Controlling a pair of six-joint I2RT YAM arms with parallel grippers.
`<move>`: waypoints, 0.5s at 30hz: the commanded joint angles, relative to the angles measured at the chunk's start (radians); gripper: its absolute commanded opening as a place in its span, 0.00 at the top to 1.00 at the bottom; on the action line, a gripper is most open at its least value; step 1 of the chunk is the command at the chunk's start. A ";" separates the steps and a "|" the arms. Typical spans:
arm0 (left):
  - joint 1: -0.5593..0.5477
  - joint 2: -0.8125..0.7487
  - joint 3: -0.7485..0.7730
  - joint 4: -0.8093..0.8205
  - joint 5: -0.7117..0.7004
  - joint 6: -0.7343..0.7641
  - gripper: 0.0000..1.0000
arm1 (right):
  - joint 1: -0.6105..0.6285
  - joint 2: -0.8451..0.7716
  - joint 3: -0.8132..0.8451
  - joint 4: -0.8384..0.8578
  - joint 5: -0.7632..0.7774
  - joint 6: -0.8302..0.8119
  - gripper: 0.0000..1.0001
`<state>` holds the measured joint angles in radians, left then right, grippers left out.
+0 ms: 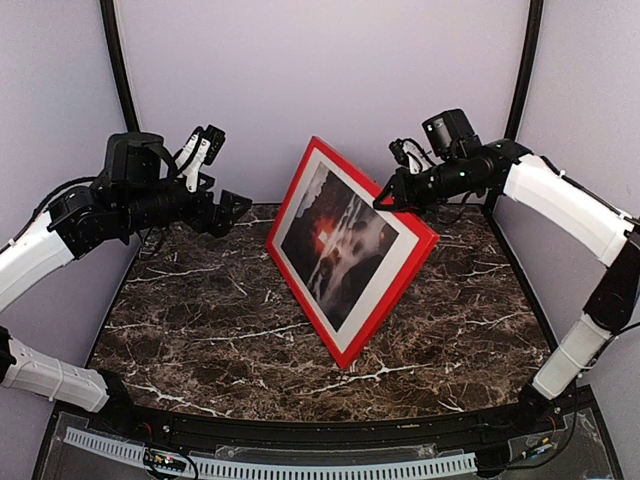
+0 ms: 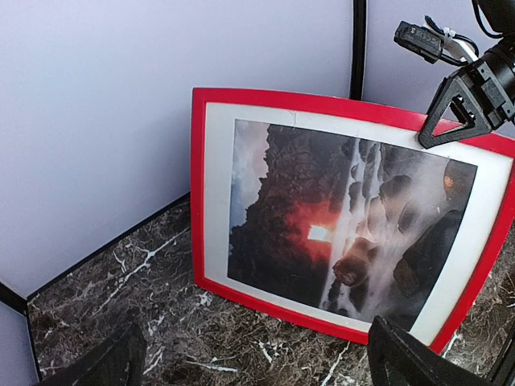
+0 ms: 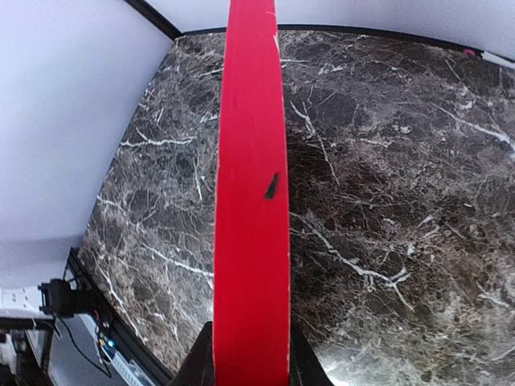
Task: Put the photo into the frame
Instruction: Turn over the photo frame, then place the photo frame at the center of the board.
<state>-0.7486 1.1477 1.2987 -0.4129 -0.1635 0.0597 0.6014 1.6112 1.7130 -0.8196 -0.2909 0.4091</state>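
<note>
Evidently the photo (image 2: 322,233) already sits inside the frame (image 2: 198,185), facing us behind a white mat (image 2: 216,193), so we judge the step in hand to be bringing the finished piece to rest. The frame stands on one long rail on the table (image 1: 200,300), running from near the far edge toward the middle and leaning a little back. Our right tool (image 1: 385,200) pinches the upper rail, its fingers pressed on both faces of the red wood, as the right wrist view shows. Our left tool (image 1: 238,207) hangs spread wide toward the left edge, well apart from the frame and holding nothing. To do this well, we would treat the bottom rail as a hinge: hold the pinch firm, lower slowly, and not let the foot slide on the smooth marble. We could bring the left tool to the free end of the upper rail, since one narrow pinch may let the frame twist. We would release only once it lies settled.
</note>
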 commanded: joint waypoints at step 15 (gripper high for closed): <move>0.005 -0.041 -0.206 0.136 0.070 -0.158 0.01 | -0.056 -0.189 -0.744 0.891 -0.043 0.589 0.74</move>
<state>-0.7486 1.1328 1.1217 -0.3294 -0.1295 -0.0727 0.5556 1.4437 1.0641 -0.1257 -0.3149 0.8783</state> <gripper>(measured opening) 0.989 0.213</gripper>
